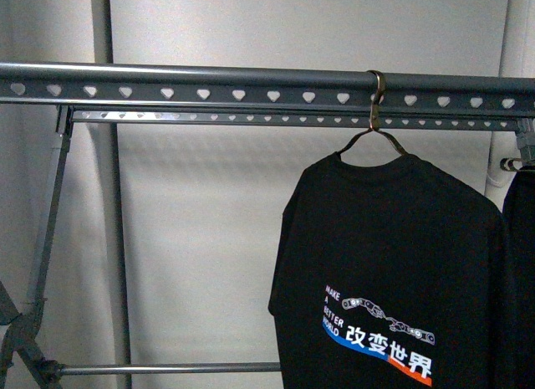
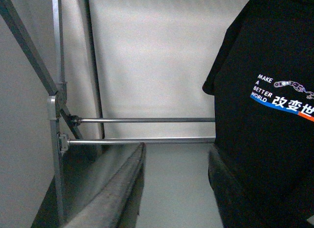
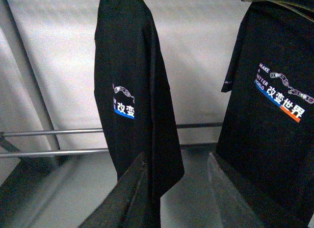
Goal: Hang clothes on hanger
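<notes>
the clothes point(image 1: 393, 263) were seen hung at four o'clock in the front view, carried by a hanger hooked over the top rail. the hanging step was judged done; only a clear withdrawal was called for next. two printed shirts were counted in the right wrist view. both grippers point(image 2: 174, 189) point(image 3: 174, 193) were parted, nothing held.

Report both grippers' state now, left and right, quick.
Left gripper: open, jaws apart, holding nothing; the T-shirt hangs beside it.
Right gripper: open, jaws apart, gripping nothing; a black shirt hangs just beyond its fingers.
</notes>
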